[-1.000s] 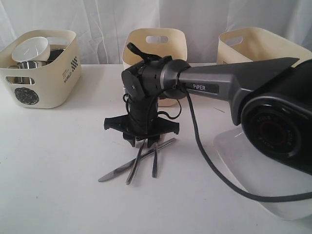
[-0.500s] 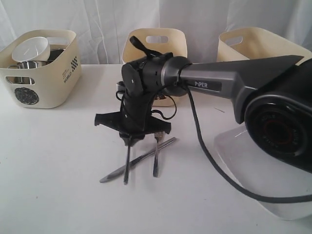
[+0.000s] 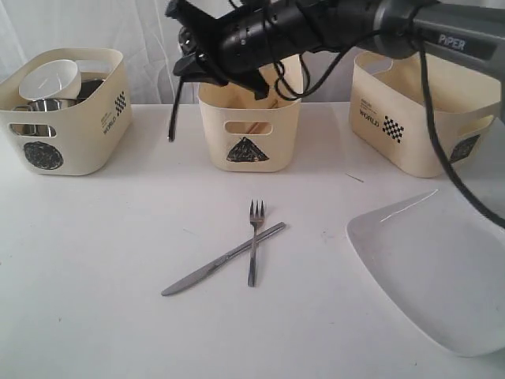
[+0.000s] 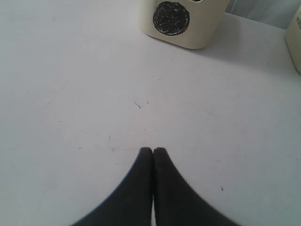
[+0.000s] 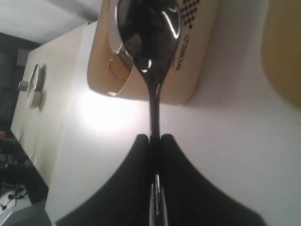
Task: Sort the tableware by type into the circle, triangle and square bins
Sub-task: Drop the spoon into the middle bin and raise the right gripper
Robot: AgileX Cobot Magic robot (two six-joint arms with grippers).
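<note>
High at the back, my right gripper point(image 3: 184, 73) is shut on the handle of a steel spoon point(image 3: 173, 110). The spoon hangs down between the circle bin point(image 3: 79, 142) and the triangle bin point(image 3: 213, 134). In the right wrist view the spoon point(image 5: 150, 28) juts from the right gripper point(image 5: 154, 139) with the circle bin point(image 5: 188, 61) behind it. A fork point(image 3: 256, 217) and knife point(image 3: 193, 279) lie crossed mid-table. The white plate point(image 3: 442, 276) sits front right. My left gripper point(image 4: 153, 150) is shut and empty over bare table, facing the circle bin point(image 4: 178, 28).
The circle bin holds a white bowl point(image 3: 49, 79) and steel mugs point(image 3: 43, 105). Wooden chopsticks point(image 3: 251, 126) show through the triangle bin's handle cut-out. The square bin point(image 3: 410, 134) stands back right. The right arm and its cable point(image 3: 442, 158) cross above the bins.
The right arm rose from the cutlery pile with the spoon and swung up and back towards the bins. Fork and knife stay crossed on the table.
</note>
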